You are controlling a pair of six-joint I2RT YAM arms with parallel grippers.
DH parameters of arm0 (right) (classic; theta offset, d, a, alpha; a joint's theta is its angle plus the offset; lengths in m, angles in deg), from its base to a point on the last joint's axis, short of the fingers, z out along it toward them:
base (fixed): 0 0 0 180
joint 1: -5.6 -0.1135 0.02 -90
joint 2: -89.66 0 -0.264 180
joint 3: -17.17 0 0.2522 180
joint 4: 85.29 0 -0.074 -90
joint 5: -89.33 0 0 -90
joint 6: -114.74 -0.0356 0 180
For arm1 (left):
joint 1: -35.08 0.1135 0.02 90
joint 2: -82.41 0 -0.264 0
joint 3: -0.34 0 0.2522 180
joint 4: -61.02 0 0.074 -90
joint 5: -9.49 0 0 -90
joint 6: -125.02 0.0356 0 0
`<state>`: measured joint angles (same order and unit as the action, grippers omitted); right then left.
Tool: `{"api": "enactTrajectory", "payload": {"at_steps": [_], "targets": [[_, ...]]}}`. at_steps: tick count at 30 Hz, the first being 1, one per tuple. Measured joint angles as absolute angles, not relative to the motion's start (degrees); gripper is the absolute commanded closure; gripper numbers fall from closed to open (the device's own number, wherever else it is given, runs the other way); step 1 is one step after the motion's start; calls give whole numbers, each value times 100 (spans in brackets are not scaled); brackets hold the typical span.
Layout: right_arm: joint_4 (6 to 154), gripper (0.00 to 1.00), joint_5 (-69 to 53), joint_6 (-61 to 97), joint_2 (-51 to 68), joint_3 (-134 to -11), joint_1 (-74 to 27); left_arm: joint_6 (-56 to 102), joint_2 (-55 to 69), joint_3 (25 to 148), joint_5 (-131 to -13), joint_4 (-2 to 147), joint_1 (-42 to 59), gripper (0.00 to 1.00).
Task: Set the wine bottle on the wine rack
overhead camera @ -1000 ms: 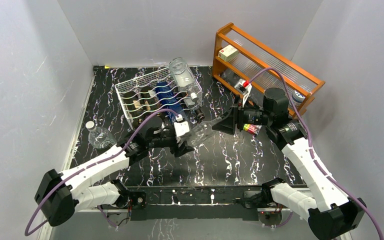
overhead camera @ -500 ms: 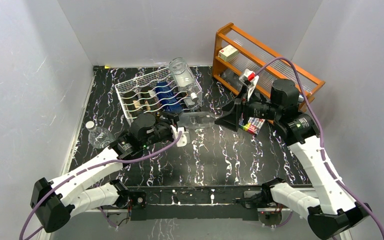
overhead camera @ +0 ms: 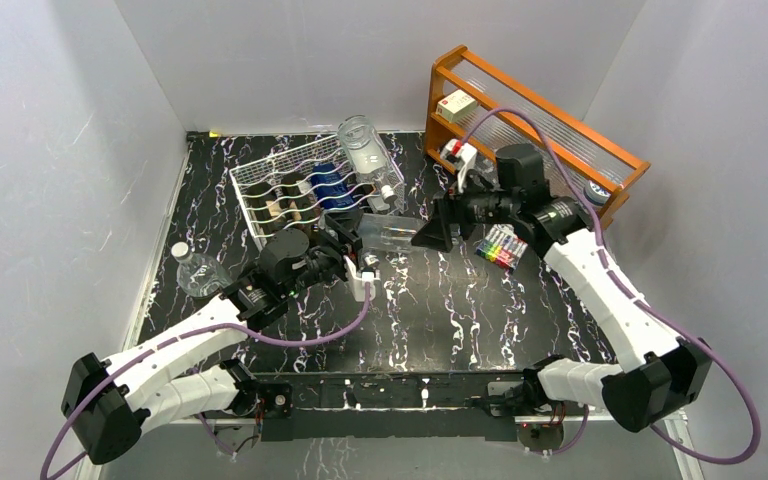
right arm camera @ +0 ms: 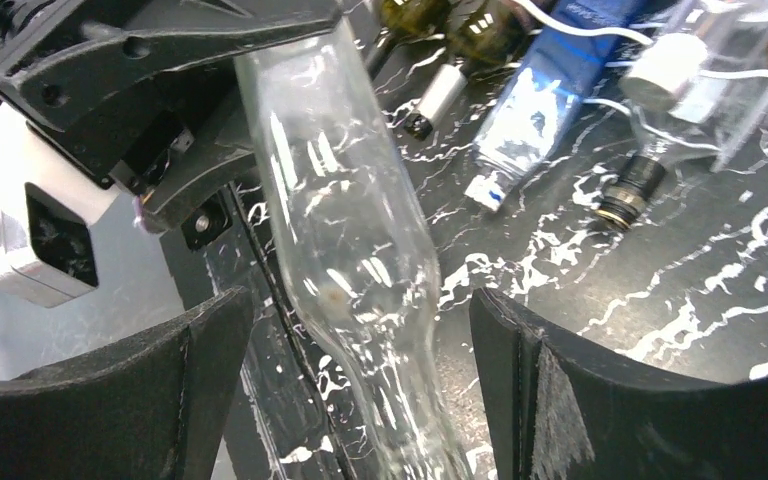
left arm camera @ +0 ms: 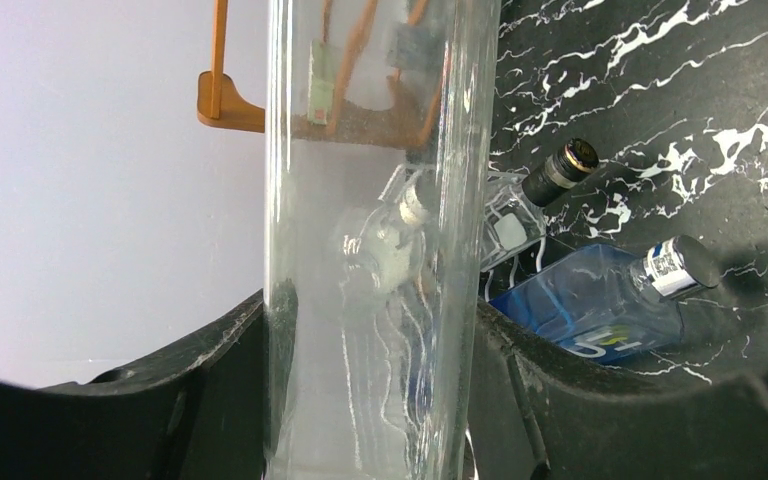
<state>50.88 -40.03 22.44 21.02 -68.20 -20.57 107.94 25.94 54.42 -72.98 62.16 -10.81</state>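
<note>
The bottle [overhead camera: 392,232] hangs in mid air just right of centre in the top view, lying nearly level, right in front of the rack [overhead camera: 260,215], which sits above and to its left. The left gripper [left arm camera: 370,312] is clenched on the glass body, a finger pressed against each side. The right gripper [right arm camera: 360,330] is released: its jaws straddle the narrow end with a gap on either side, touching nothing.

One arm alone carries smooth, round glass, so I judge slipping or swinging in the grip to be the main risk, more so if the bottle is tilted for entry. If the right gripper pulls away sideways rather than straight back, a finger could knock the neck and twist the bottle loose.

The rack looks crowded. Dark bottles and a blue bottle [left arm camera: 590,308] fill the cradles, their necks poking out toward the incoming one, and a big clear jar [overhead camera: 365,150] lies on the upper right corner. Which cradle is free I cannot tell. A low or crooked approach would strike those necks or the wire front.

A shelf [overhead camera: 560,125] stands upper right, a coloured pack [overhead camera: 500,247] lies below it, and a water bottle [overhead camera: 193,270] sits at left
</note>
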Motion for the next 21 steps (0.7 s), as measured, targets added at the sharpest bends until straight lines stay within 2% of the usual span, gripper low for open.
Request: {"api": "enactTrajectory", "payload": {"at_steps": [6,13,17,21], "targets": [[5051,11,-3961,2508,1759,-6923,-2614,11037,2592,5416,-7255,6282,-1092,100],[4898,23,-3734,2685,1693,-6923,-2824,11151,2603,5394,-7259,6439,-1090,100],[4813,14,-3684,2768,1693,-6923,-2920,11157,2632,5394,-7242,6533,-1092,100],[4765,11,-3644,2819,1676,-6923,-3023,11164,2647,5394,-7220,6605,-1092,100]]}}
